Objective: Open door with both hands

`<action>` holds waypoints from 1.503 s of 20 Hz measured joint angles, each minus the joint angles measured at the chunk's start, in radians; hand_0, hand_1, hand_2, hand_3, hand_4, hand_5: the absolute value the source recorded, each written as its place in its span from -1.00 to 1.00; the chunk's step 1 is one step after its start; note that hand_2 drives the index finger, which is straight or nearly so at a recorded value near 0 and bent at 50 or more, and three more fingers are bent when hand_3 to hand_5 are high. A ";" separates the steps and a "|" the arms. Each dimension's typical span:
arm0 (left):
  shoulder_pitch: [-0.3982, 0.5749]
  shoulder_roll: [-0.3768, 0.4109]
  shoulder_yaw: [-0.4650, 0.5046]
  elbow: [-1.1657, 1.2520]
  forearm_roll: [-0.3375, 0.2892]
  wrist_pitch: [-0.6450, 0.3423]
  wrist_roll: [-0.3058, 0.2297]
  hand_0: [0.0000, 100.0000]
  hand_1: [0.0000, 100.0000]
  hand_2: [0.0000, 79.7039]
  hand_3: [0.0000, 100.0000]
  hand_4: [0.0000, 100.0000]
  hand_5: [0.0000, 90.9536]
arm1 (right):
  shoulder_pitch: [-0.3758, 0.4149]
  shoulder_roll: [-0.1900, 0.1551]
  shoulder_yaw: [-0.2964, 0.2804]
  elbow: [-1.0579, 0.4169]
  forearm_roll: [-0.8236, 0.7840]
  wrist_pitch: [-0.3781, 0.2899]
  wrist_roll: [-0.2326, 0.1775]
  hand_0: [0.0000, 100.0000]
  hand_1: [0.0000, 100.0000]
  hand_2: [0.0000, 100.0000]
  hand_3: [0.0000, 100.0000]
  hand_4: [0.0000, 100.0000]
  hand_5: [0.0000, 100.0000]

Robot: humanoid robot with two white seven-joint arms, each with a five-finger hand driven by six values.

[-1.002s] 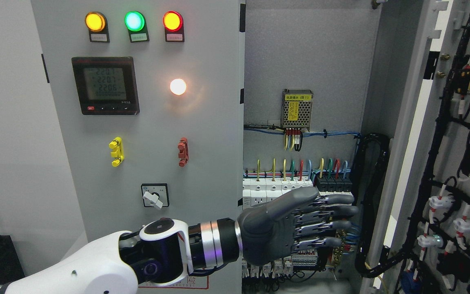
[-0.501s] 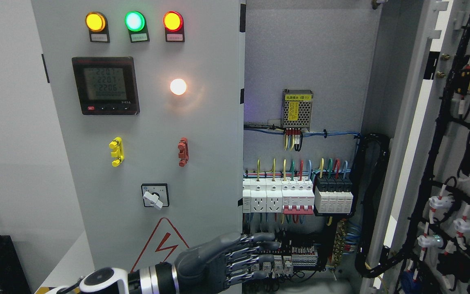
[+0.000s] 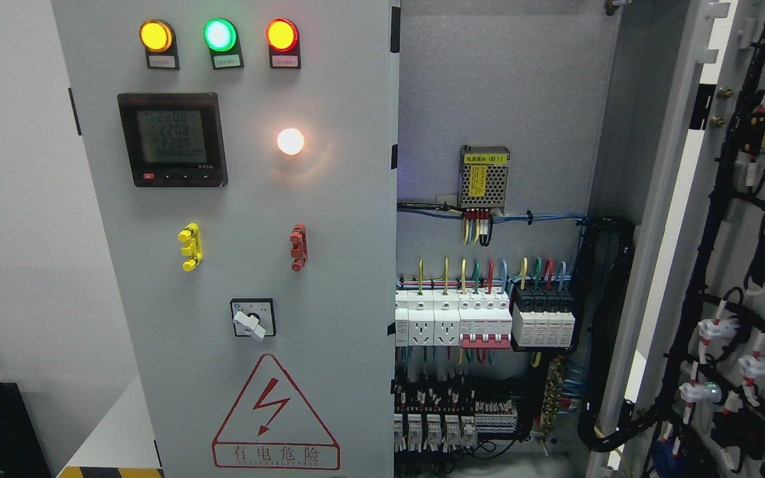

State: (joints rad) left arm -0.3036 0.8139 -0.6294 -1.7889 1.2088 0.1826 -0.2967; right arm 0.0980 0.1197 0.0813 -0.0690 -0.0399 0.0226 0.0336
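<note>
while lamps glow, right door [image 3: 681,219] open

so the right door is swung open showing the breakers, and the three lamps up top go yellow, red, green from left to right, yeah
Not quite. The head view shows the lamps in the order yellow lamp, green lamp, red lamp. The rest holds: the right door is swung open, showing the breakers.

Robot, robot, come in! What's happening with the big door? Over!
Both hands out of view. Right door swung wide open, breakers and wiring showing. Left door shut, lamps lit. Nothing in the way.
</note>
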 measured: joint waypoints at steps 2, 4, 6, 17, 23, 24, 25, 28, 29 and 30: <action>0.098 0.009 0.059 -0.003 -0.034 -0.004 -0.005 -0.76 -0.22 -1.00 -1.00 -1.00 -1.00 | 0.000 0.000 0.000 0.000 0.000 0.000 0.000 -0.76 -0.22 -1.00 -1.00 -1.00 -1.00; 0.183 0.014 0.111 -0.005 -0.066 -0.005 -0.008 -0.76 -0.22 -1.00 -1.00 -1.00 -1.00 | 0.000 0.000 0.000 0.000 0.000 0.000 0.000 -0.76 -0.22 -1.00 -1.00 -1.00 -1.00; 0.270 0.016 0.166 -0.007 -0.098 -0.006 -0.008 -0.76 -0.22 -1.00 -1.00 -1.00 -1.00 | 0.000 0.000 0.000 0.000 0.000 0.000 0.000 -0.76 -0.22 -1.00 -1.00 -1.00 -1.00; 0.703 -0.081 0.423 0.004 -0.371 -0.007 -0.013 -0.76 -0.22 -1.00 -1.00 -1.00 -1.00 | 0.000 0.000 0.000 0.000 0.000 0.000 0.001 -0.76 -0.22 -1.00 -1.00 -1.00 -1.00; 0.871 -0.161 0.490 0.052 -0.511 -0.051 -0.014 -0.76 -0.22 -1.00 -1.00 -1.00 -1.00 | 0.000 0.000 0.000 0.000 0.000 0.000 0.003 -0.76 -0.22 -1.00 -1.00 -1.00 -1.00; 0.894 -0.173 0.497 0.063 -0.531 -0.066 -0.014 -0.76 -0.22 -1.00 -1.00 -1.00 -1.00 | 0.000 0.000 0.000 0.000 0.000 0.000 0.003 -0.76 -0.22 -1.00 -1.00 -1.00 -1.00; 0.917 -0.184 0.502 0.076 -0.553 -0.084 -0.014 -0.76 -0.22 -1.00 -1.00 -1.00 -1.00 | 0.000 0.000 0.000 0.000 0.000 0.000 0.003 -0.76 -0.22 -1.00 -1.00 -1.00 -1.00; 0.974 -0.218 0.513 0.116 -0.614 -0.122 -0.014 -0.76 -0.22 -1.00 -1.00 -1.00 -1.00 | 0.000 0.000 0.000 0.000 0.000 0.000 0.002 -0.76 -0.22 -1.00 -1.00 -1.00 -1.00; 0.986 -0.227 0.514 0.130 -0.630 -0.129 -0.014 -0.76 -0.22 -1.00 -1.00 -1.00 -1.00 | 0.000 0.000 0.000 0.000 0.000 0.000 0.002 -0.76 -0.22 -1.00 -1.00 -1.00 -1.00; 0.997 -0.237 0.515 0.144 -0.645 -0.132 -0.014 -0.76 -0.22 -1.00 -1.00 -1.00 -1.00 | 0.000 0.000 0.000 0.000 0.000 0.000 0.001 -0.76 -0.22 -1.00 -1.00 -1.00 -1.00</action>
State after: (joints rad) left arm 0.6930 0.5766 -0.1145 -1.6447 0.5637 0.0503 -0.3111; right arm 0.0982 0.1197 0.0815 -0.0691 -0.0399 0.0223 0.0349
